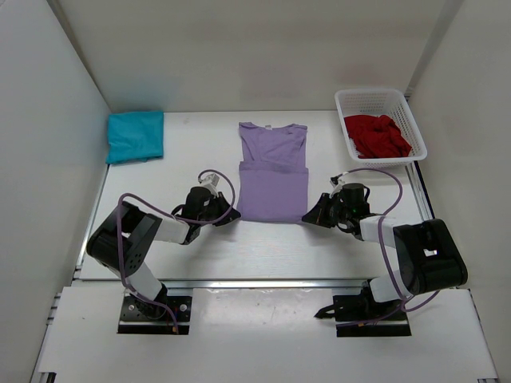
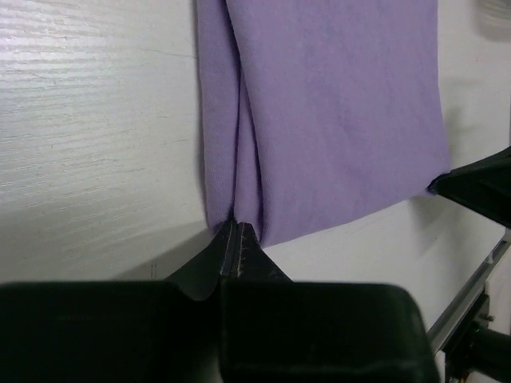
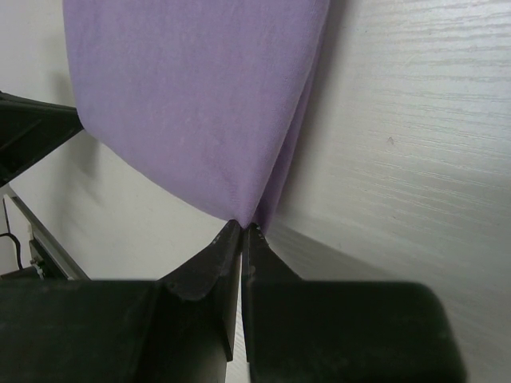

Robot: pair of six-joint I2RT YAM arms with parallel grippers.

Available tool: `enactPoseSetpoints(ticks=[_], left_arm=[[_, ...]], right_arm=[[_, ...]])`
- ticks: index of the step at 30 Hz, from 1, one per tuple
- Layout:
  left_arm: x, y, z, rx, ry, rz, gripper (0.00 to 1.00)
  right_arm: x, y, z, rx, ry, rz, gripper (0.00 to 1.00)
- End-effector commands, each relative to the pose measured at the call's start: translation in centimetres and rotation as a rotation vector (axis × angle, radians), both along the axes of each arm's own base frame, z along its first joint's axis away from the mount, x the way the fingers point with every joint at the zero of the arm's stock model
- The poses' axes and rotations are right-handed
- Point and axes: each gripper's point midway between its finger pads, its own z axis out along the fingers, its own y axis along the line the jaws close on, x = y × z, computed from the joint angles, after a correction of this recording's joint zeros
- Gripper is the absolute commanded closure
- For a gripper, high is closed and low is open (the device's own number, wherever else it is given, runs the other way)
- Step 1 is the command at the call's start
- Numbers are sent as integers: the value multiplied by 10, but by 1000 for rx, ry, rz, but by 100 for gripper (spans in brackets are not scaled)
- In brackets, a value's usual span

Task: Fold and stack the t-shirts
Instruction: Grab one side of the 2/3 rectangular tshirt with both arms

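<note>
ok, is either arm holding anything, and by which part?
Both hold the lavender shirt: the left fingers pinch its near left corner, the right fingers its near right corner.

teal t-shirt (image 1: 135,136): folded, far left | lavender t-shirt (image 1: 273,171): centre, partly folded | red t-shirt (image 1: 379,136): crumpled, in basket (image 1: 372,91)

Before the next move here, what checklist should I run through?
1. The left fingers shut on the lavender shirt's near corner: ok.
2. The right fingers shut on its other near corner: ok.
3. Both pinches catch every cloth layer: cannot tell.
4. The teal shirt folded, off at the far left: ok.
5. The dark red shirt folded: not ok, crumpled in the basket.
</note>
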Motion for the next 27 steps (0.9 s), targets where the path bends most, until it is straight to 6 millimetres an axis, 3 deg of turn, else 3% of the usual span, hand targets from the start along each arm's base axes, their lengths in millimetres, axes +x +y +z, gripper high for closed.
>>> enactPoseSetpoints(ticks=[1,9,17,27], left_arm=[[2,2,11,-19,-35,7,100],[-7,25,31,-57,-56,61,100],[-29,40,9,-89,28,80,100],[-33,50,6,-91,28,99,100]], right_arm=[[8,-1,5,8,-41,1,100],[7,-5,8,-7,-49,-20,100],[-3,-12,8,-9,-49,-39,100],[-14,-8,4,-3,-32,-20,100]])
